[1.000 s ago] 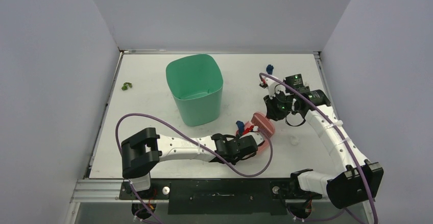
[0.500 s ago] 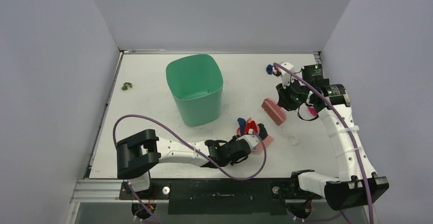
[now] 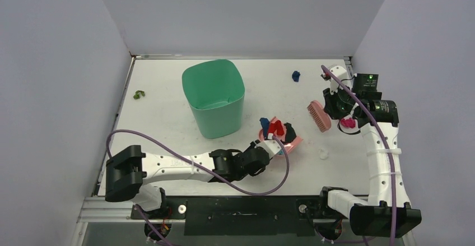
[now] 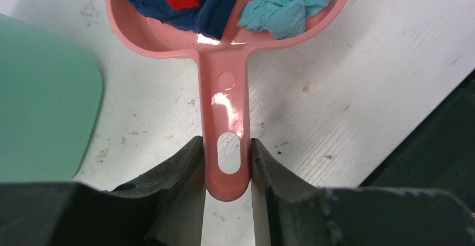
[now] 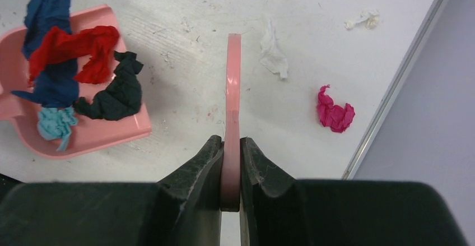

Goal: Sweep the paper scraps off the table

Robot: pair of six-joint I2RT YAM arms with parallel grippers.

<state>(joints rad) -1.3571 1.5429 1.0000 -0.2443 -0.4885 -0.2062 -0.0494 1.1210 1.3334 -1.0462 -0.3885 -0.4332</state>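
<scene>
Paper scraps (image 5: 73, 47) in red, dark blue, black and teal lie heaped in the pink dustpan (image 5: 106, 137). The dustpan is held above the white surface (image 3: 168, 123), just to the right of the green bin (image 3: 214, 97).

More wads lie loose on the surface:
- a dark blue wad (image 3: 296, 76) near the far edge
- an olive green wad (image 3: 139, 94) by the left edge
- a magenta wad (image 5: 334, 114) close to the right edge
- a white wad (image 5: 274, 55) between the magenta wad and the dustpan

The left end effector (image 4: 227, 167) is partly closed, with both fingers clamped on the end of the dustpan's handle. The right end effector (image 5: 231, 156) is closed tight on the thin handle of the pink brush (image 3: 317, 116). The brush is to the right of the dustpan and apart from it. I cannot tell whether its bristles touch the surface.
</scene>
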